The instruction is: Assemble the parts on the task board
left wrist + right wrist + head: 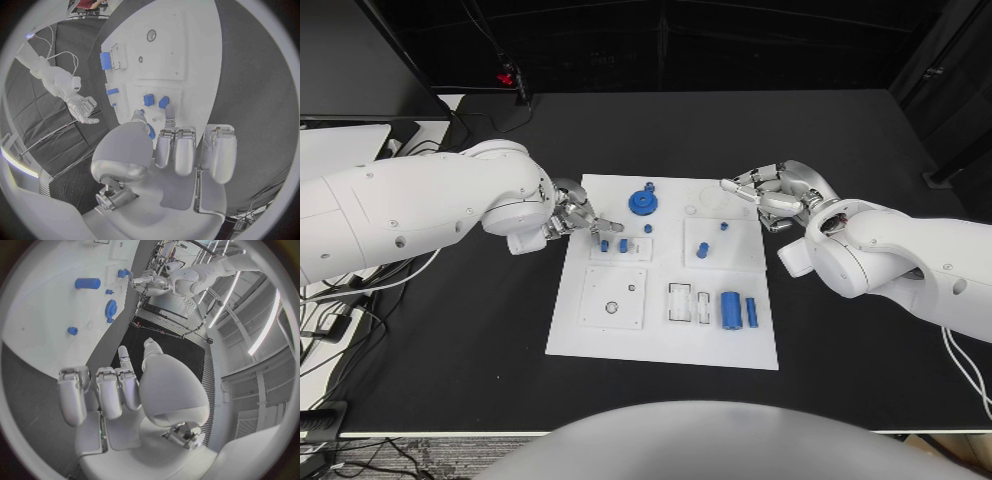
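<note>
Nearest, a blue cylinder (731, 308) and flat bar (751, 313) lie on the task board (661, 340). Left hand (574, 218) hovers empty by two pegs (615, 245). Right hand (769, 197) hovers spread well to the right of the gear (643, 203).

Task board (661, 345) mid-worktop (444, 380); gear (643, 203) at far end, cylinder (731, 309) near right; hands flanking far corners.
</note>
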{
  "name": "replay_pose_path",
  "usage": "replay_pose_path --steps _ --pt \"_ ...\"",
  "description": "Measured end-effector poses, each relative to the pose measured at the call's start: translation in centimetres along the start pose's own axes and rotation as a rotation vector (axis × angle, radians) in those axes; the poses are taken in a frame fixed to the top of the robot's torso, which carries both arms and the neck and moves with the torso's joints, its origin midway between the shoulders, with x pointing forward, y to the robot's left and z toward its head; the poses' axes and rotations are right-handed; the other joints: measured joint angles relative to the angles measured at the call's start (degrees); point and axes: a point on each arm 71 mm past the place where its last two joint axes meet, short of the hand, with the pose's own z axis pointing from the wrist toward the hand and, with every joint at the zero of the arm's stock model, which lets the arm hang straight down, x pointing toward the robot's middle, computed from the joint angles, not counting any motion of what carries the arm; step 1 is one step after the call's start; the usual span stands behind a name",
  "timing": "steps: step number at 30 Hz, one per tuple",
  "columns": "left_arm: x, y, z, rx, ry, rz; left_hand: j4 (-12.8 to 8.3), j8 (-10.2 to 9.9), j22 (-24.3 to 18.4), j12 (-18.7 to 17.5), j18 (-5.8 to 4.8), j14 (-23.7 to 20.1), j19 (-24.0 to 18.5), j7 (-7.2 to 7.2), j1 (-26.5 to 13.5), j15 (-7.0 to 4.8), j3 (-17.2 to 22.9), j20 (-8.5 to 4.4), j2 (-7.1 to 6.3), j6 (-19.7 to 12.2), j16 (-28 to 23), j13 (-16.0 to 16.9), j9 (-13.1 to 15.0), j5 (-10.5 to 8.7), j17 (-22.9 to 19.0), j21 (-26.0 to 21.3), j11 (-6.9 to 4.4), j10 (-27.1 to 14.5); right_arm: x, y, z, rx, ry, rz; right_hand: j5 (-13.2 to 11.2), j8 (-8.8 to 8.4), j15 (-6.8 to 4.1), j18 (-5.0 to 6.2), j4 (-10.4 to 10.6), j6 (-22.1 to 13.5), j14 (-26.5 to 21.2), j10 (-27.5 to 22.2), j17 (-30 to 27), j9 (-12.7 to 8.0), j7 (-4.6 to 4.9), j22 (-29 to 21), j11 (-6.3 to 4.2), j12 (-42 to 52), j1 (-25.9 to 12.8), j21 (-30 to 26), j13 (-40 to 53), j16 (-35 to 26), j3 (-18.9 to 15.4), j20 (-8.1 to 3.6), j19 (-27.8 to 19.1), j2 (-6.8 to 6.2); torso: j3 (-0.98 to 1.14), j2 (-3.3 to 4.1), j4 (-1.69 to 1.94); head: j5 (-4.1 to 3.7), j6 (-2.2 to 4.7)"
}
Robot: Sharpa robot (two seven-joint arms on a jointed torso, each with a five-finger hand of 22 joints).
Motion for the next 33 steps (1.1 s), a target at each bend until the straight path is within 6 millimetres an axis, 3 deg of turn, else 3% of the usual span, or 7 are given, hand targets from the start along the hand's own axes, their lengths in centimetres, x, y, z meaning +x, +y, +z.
replay_pose_path --steps 12,14,16,19,22,29,33 --pt "-3.0 -0.5 -2.4 0.273 -0.226 -0.109 -0.19 1.81 0.0 -0.07 -0.01 0.03 -0.06 1.09 2.17 1.28 -1.47 0.98 -1.48 -5.88 0.0 0.0 -0.11 1.14 0.0 -0.93 1.22 -0.04 0.0 0.0 0.0 0.0 -0.001 0.0 0.0 0.0 0.0 0.0 0.0 0.01 0.0 0.0 0.0 0.0 0.0 0.0 0.0 0.0 0.0 0.0 0.0 0.0 0.0 0.0 0.0 0.0 0.01 -0.03 0.01 -0.02 0.0" --pt "-3.4 -1.0 -2.6 0.35 -0.276 -0.141 -0.07 1.82 0.0 -5.14 0.0 0.0 0.1 1.86 4.34 2.08 -1.63 1.57 -1.54 -8.26 0.0 0.0 -1.41 1.79 0.0 -4.22 2.22 -0.34 0.0 0.0 0.0 0.0 -0.001 0.0 0.0 0.0 0.0 0.0 0.0 0.01 0.0 0.0 -0.01 0.0 0.01 0.0 0.0 0.0 0.0 0.0 0.0 0.0 0.0 0.0 0.0 0.0 0.01 -0.03 -0.02 0.05 0.0" --pt "-3.8 -1.5 -2.7 0.413 -0.312 -0.167 -0.07 1.82 0.0 -16.03 0.9 0.03 -1.48 2.45 5.47 2.5 -2.06 2.29 -1.55 -9.41 0.0 -1.16 -2.38 2.27 0.0 -6.69 2.73 -9.87 0.0 0.0 0.0 0.0 -0.001 0.0 0.0 0.0 0.0 0.0 0.0 0.01 0.0 0.0 0.0 0.0 0.01 0.0 0.0 0.0 0.0 0.0 0.0 0.0 0.0 0.0 0.0 0.0 -0.01 -0.03 -0.03 0.11 0.0" --pt "-4.0 -2.3 -2.6 0.51 -0.361 -0.203 -0.3 2.33 0.0 -38.19 1.45 0.04 -4.3 3.15 7.99 3.36 -2.44 2.86 -1.67 -10.11 0.0 -15.69 -3.82 3.87 0.0 -9.53 3.46 -30.0 0.0 0.0 0.0 -0.001 0.0 0.0 0.0 0.0 0.0 0.0 0.0 0.01 0.0 0.0 -0.01 0.0 0.01 0.0 0.0 0.0 0.0 0.0 0.0 0.0 0.0 0.0 0.0 0.0 -0.02 -0.02 -0.05 0.19 0.0" --pt "-4.0 -2.8 -2.3 0.573 -0.388 -0.222 -0.6 2.33 0.0 -49.7 1.46 0.03 -4.36 3.78 11.07 4.33 -2.83 3.61 -2.18 -10.75 -0.25 -25.92 -5.42 5.8 0.0 -9.64 4.59 -37.62 0.0 0.0 0.0 -0.002 0.0 0.0 0.0 0.0 0.0 0.0 0.0 0.01 0.0 0.0 -0.01 0.0 0.01 0.0 0.0 0.0 0.0 0.0 0.0 0.0 0.0 0.0 0.0 0.0 -0.02 -0.02 -0.05 0.2 0.0" --pt "-4.1 -3.9 -1.5 0.708 -0.448 -0.21 0.08 -0.74 0.05 -58.88 1.31 0.03 -0.29 5.28 17.97 5.57 -1.39 4.81 -5.76 -9.67 -1.62 -40.09 -10.64 7.11 0.0 -3.68 6.18 -41.8 0.1 0.0 0.0 -0.003 0.001 0.0 0.0 0.23 0.0 0.0 -0.16 0.01 0.0 0.0 -0.01 0.04 0.01 0.0 0.0 0.0 0.2 0.0 0.0 0.0 -0.16 0.0 0.0 0.19 -0.02 0.03 -0.07 0.03 0.0" --pt "-3.9 -4.5 -1.2 0.763 -0.487 -0.124 0.07 -4.03 0.05 -61.12 -0.49 0.03 -0.29 5.16 21.13 5.57 0.77 4.81 -7.42 -6.93 -0.77 -46.79 -14.38 7.11 0.0 -0.05 6.12 -40.55 0.1 0.0 0.0 -0.004 0.002 0.0 0.0 0.23 0.0 0.0 -0.16 0.01 0.0 0.0 -0.01 0.04 0.01 0.0 0.0 0.0 0.23 0.0 0.0 0.0 -0.16 0.0 0.0 0.23 -0.02 0.03 -0.09 -0.13 0.0"
